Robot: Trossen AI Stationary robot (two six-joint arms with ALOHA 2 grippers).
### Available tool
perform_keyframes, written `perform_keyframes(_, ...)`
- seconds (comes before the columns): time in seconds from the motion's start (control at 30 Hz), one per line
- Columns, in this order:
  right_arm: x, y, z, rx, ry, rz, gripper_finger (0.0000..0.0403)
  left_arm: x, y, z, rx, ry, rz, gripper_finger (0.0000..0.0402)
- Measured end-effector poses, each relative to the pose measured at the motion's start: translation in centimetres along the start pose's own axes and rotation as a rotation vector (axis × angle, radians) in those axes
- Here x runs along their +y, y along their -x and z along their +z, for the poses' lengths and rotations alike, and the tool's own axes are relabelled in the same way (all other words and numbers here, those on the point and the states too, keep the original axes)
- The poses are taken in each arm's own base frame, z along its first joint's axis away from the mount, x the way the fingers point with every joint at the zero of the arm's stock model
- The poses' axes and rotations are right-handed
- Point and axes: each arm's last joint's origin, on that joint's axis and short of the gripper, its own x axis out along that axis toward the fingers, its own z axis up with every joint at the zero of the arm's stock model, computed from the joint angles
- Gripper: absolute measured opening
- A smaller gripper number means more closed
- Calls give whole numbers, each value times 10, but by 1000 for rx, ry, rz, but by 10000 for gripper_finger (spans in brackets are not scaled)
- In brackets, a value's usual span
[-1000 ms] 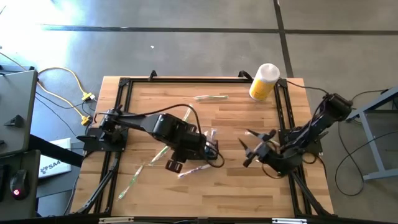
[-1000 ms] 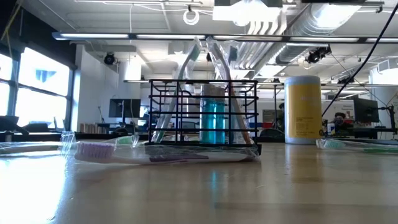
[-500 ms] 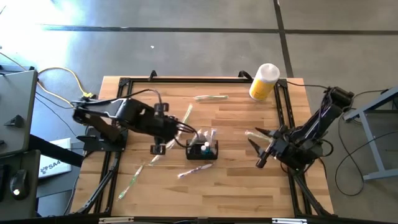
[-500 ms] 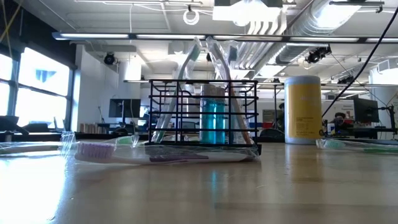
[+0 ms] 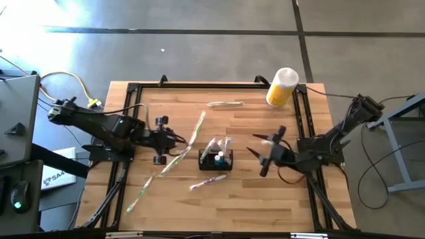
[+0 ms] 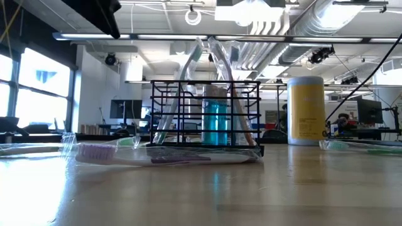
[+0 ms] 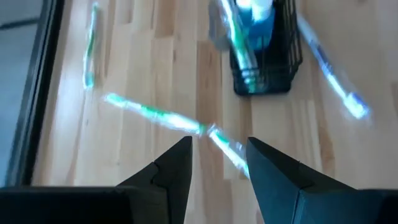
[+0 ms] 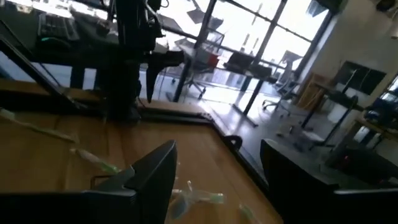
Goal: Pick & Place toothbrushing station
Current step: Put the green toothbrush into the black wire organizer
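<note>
Black wire toothbrushing station [image 5: 216, 159] upright mid-table, between both pincers. Left gripper [image 5: 161, 139] narrow gap, empty; right gripper [image 5: 261, 153] wide, empty. Wrapped toothbrushes [image 5: 174, 161] near left pincer: your approach could snag them, tip rack.

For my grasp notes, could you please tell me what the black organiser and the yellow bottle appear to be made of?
The toothbrushing station looks like thin black-coated metal wire: open grid walls you can see straight through to the blue tube inside. The yellow bottle appears to be matte opaque plastic with a white cap, though that is less certain.
</note>
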Motion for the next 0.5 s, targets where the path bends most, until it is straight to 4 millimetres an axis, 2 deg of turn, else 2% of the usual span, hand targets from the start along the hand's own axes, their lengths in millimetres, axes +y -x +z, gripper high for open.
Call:
perform_keyframes(0.1, -8, -13, 0, 126, -120, 138, 226, 1, -3, -17, -136, 24, -21, 145)
perform_keyframes(0.23, -24, -27, -15, 381, -211, 231, 226, 2, -6, -38, -301, 42, -47, 145)
perform_keyframes(0.37, -38, -27, -39, 666, -264, 214, 226, 2, -11, -51, -396, 82, -57, 145)
perform_keyframes(0.5, -58, -19, -61, 968, -378, 44, 226, -1, -23, -59, -454, 102, -62, 145)
